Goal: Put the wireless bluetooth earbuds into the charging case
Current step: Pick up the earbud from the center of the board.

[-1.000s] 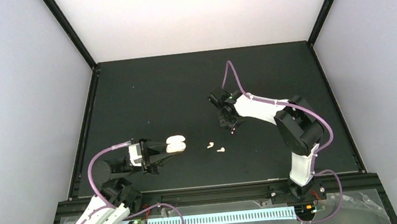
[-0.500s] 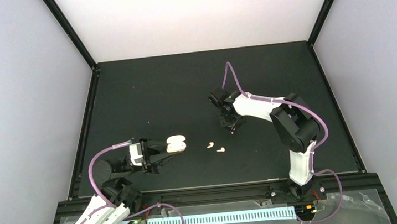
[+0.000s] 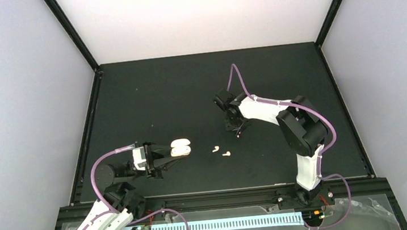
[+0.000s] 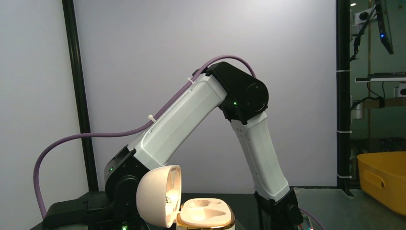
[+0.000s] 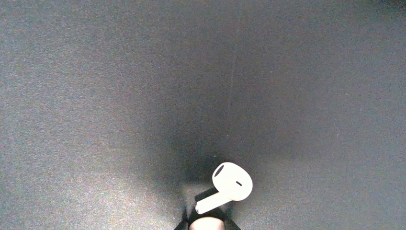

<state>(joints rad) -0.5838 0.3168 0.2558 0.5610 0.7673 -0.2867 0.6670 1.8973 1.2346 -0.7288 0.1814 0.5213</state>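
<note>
Wht earbud [image 5: 232,184], cream case [image 4: 206,213] (gold rim), blk table [image 3: 159,97].

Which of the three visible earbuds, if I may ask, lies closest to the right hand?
The earbud directly at the right hand; the other two earbuds lie loose nearer the charging case.

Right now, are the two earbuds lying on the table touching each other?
Apart. The top view shows bare black table between the left earbud and the right earbud.

Top: overhead, whole table [image 3: 187,88]; left wrist: level, facing right arm [image 4: 201,110]; right wrist: close, downward.
</note>
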